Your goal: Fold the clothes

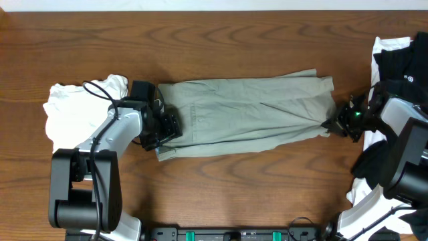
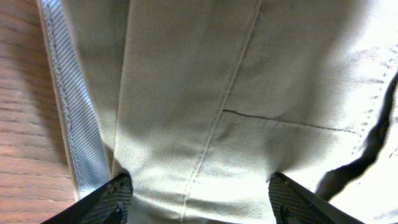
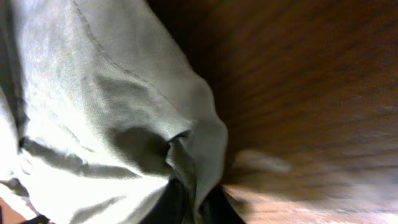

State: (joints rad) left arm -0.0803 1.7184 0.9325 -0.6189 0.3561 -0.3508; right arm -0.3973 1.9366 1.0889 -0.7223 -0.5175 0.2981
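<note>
In the right wrist view the counter (image 3: 311,93) is blurred at right, and the right claw (image 3: 191,208) is mostly hidden by a fold of the shorts (image 3: 93,124) at the bottom edge. Overhead, the black garment (image 1: 408,60) runs off the right edge

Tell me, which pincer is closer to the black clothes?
Right. The right pincer grips the leg end of the shorts, close beside the black garment. The left pincer sits open at the waistband end, far across the table.
</note>
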